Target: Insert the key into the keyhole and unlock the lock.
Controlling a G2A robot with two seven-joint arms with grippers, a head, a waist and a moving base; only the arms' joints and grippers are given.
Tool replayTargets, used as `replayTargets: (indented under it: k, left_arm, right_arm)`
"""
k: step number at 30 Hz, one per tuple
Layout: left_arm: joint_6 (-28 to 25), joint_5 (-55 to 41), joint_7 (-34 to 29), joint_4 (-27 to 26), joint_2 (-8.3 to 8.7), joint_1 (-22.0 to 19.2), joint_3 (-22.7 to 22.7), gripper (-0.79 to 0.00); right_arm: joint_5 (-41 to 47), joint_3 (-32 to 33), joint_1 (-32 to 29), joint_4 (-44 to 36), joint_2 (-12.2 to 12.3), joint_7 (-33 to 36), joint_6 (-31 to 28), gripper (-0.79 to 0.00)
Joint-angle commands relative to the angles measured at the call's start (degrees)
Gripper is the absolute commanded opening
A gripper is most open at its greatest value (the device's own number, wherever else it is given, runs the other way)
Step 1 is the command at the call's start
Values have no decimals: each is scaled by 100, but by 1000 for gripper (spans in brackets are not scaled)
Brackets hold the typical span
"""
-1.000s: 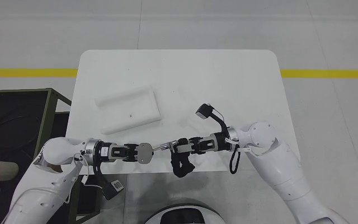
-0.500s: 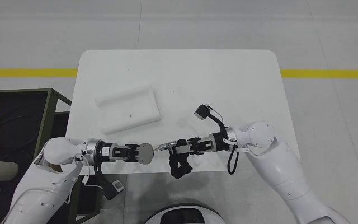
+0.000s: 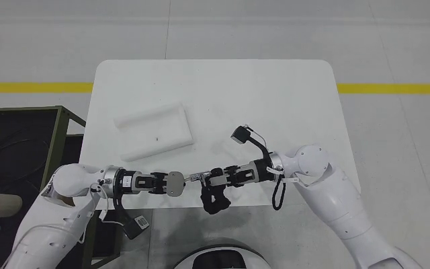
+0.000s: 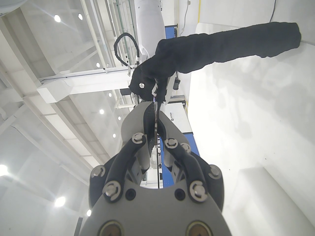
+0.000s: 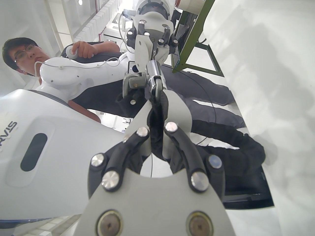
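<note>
The left gripper (image 3: pixel 168 183) is hanging over the near edge of the table (image 3: pixel 269 101), toward its left side, and is pointing to the right. Its 2 fingers (image 4: pixel 172 127) are pressing together on the key (image 3: pixel 176 183), a flat silver piece that is sticking out past the fingertips. In the left wrist view, the metal is showing edge-on as a thin line, and the pads are sitting tight against both of its faces.

The right gripper (image 3: pixel 215 177) is facing it from the right, just beside it. The 2 grippers are lining up almost tip to tip along the near edge. Its fingers are pinching the strap (image 3: pixel 213 200), a black fabric band. In the right wrist view, the black fabric is packing the space between the 2 fingers. The loose part of the strap is drooping beside this gripper toward the table's near edge.

The lock (image 3: pixel 195 176), a silver metal piece, is spanning the short gap between the key and the strap. One end is meeting the key and the other is running into the black fabric at the right gripper's tips. I cannot tell whether the key's tip is sitting inside the keyhole, because the joint is too small to make out.

Lock, key and strap are all being held up off the table.

A white pad (image 3: pixel 154 131) is lying flat on the left half of the table, well apart from both grippers.
</note>
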Motion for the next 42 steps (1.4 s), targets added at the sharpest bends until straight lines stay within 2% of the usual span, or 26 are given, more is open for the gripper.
replayTargets:
  k: [1,5,6,7,17,23,24,25,26,42]
  left_arm:
    - [1,-17,-5,12,0,-6,-1,-785]
    - [-24,-47,-38,48,0,-13,-9,-785]
    - [-30,-85,-76,62,-2,-12,-20,-197]
    - [-31,-97,-89,67,-2,-12,-29,0]
    - [14,-272,-456,149,-10,72,-213,0]
    - [-249,-627,-756,366,-23,148,-328,0]
    - [-262,-656,-780,393,-25,141,-338,-403]
    - [-265,-663,-783,401,-26,135,-340,-526]
    - [-260,-687,-764,402,-28,131,-334,-785]
    - [-227,-605,-511,438,-42,13,-188,-785]
  right_arm:
    - [-1,-22,15,7,-3,7,-3,-785]
    - [5,-66,44,13,-9,21,-14,-785]
    - [6,-69,47,17,-10,6,-16,-785]
    - [12,-74,48,17,-11,0,-21,-785]
    - [85,4,20,142,-6,-193,-60,-785]
    - [152,200,-102,203,19,-514,-43,-785]
    - [159,226,-125,207,20,-591,-46,-785]
    - [174,239,-146,201,21,-637,-48,-785]
    - [190,256,-161,194,22,-679,-64,-785]
    - [288,130,-185,151,-9,-768,-93,-785]
